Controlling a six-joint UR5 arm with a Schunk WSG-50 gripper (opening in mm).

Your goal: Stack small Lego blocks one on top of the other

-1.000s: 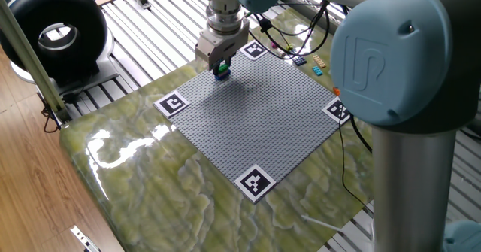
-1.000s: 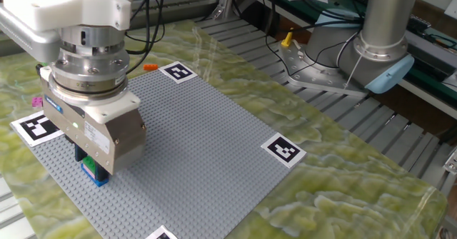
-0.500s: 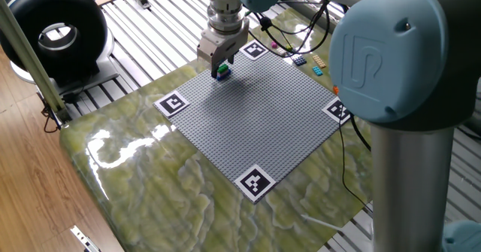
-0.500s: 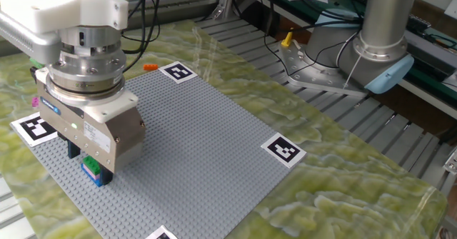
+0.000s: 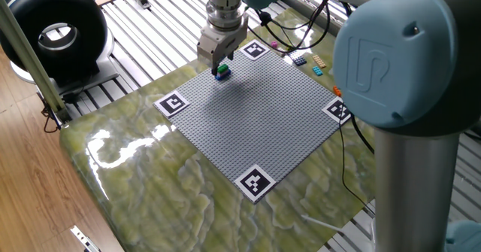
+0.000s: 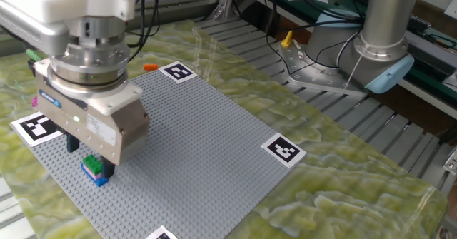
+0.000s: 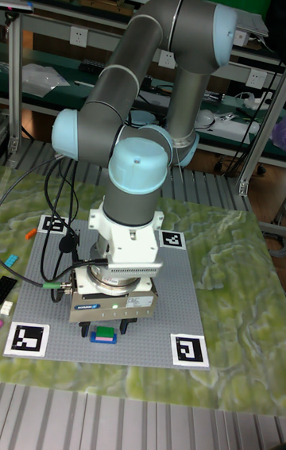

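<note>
On the grey baseplate (image 6: 207, 139), gripper (image 6: 87, 155) open, fingers straddling the stacked green-on-blue Lego blocks (image 6: 92, 169), not gripping.

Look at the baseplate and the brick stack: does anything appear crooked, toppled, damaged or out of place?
Nothing stands out. The green-on-blue stack stands upright on the grey baseplate, under the end effector, whose fingers flank it. Loose bricks lie off the plate's far edge.
</note>
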